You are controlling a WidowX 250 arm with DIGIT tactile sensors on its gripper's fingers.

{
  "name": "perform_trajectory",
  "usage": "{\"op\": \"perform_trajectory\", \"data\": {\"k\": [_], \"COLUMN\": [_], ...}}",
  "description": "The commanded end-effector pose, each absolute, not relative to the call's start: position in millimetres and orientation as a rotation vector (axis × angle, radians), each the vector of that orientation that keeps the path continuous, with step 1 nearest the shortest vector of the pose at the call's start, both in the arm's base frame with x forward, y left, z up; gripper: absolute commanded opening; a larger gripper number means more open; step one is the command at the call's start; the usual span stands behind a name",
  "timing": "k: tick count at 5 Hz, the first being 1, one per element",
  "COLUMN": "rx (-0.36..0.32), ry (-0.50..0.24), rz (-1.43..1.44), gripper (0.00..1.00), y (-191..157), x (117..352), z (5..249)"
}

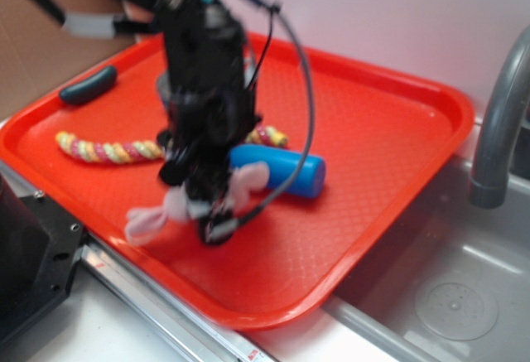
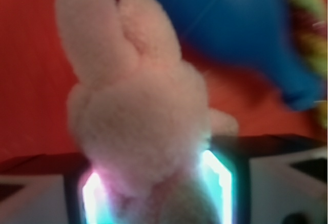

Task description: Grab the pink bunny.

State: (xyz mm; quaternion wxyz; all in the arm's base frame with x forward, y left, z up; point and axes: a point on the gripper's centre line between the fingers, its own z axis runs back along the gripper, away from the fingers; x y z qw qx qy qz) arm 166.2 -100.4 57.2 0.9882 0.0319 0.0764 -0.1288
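Gripper (image 1: 217,213) is clamping shut on the pink bunny (image 1: 178,206) at lower centre of exterior view, over the red tray (image 1: 381,138), just in front of the blue bottle (image 1: 286,171). Wrist cam is showing ears up, body btwn the fingers (image 2: 220,183); lift off tray probably, ext. too blurry.

A large red plastic tray (image 1: 389,130) with a fine textured floor fills the middle of the exterior view. On it, near the centre, lies a blue plastic bottle (image 1: 290,171) on its side. To the left of it a twisted rope of pink, yellow and green strands (image 1: 99,150) lies across the tray. In the upper left a dark curved oblong object (image 1: 88,85) lies near the rim. At the right edge stands a grey metal faucet (image 1: 497,130) above a steel sink (image 1: 464,296).
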Motion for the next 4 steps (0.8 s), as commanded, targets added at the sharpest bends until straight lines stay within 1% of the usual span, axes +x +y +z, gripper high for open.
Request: {"op": "perform_trajectory", "data": {"k": [1,2,3,4], "rx": [-0.051,-0.056,-0.034,-0.047], "ry": [0.048,-0.01,-0.084,-0.031], "rz": [-0.028,0.019,0.037,-0.055], "gripper": [0.0,0.0,0.0,0.0], "y": [-76,-73,-71,-72], "x": [213,220,218,218], "z": [166,196,213,211]}}
